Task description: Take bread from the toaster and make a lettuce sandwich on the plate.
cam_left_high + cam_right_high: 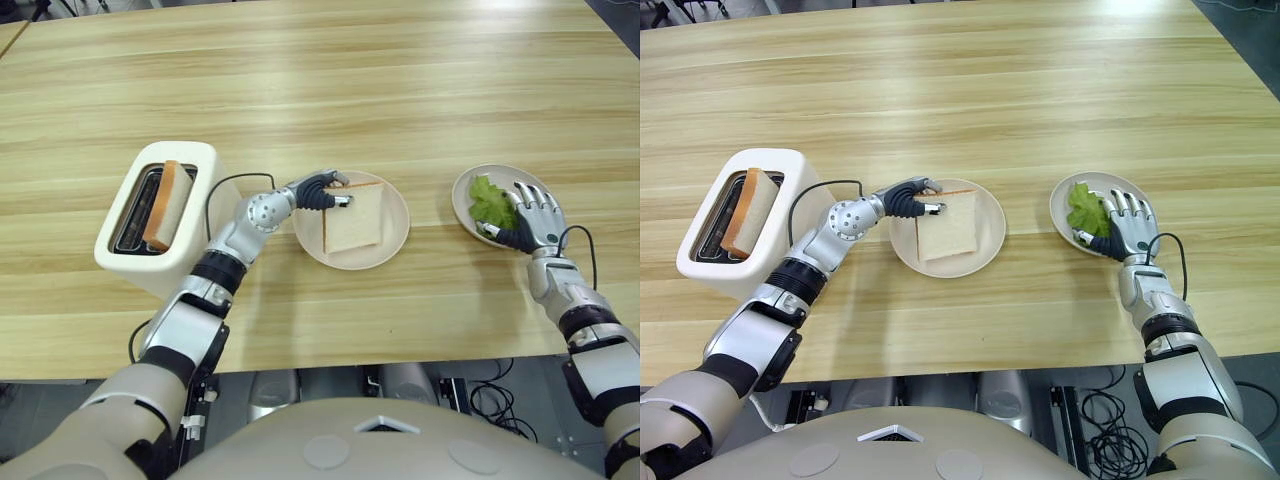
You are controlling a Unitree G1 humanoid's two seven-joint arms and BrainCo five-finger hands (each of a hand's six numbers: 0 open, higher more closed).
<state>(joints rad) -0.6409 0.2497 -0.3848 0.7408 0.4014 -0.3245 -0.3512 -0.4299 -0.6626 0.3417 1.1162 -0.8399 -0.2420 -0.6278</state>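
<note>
Our left robot hand [322,191] pinches a corner of the bread slice [355,225], which is held tilted over the plate [392,250]. The right robot hand [530,215] lies open and empty beside the lettuce [488,200] (the next layer, we judge), and the toaster [200,160] holds the second slice [165,205].

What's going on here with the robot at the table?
The robot is partway through making a sandwich. Its left robot hand pinches the corner of a bread slice held tilted over the plate. Its right robot hand rests open over the lettuce on a second plate. Another slice stands in the toaster.
</note>
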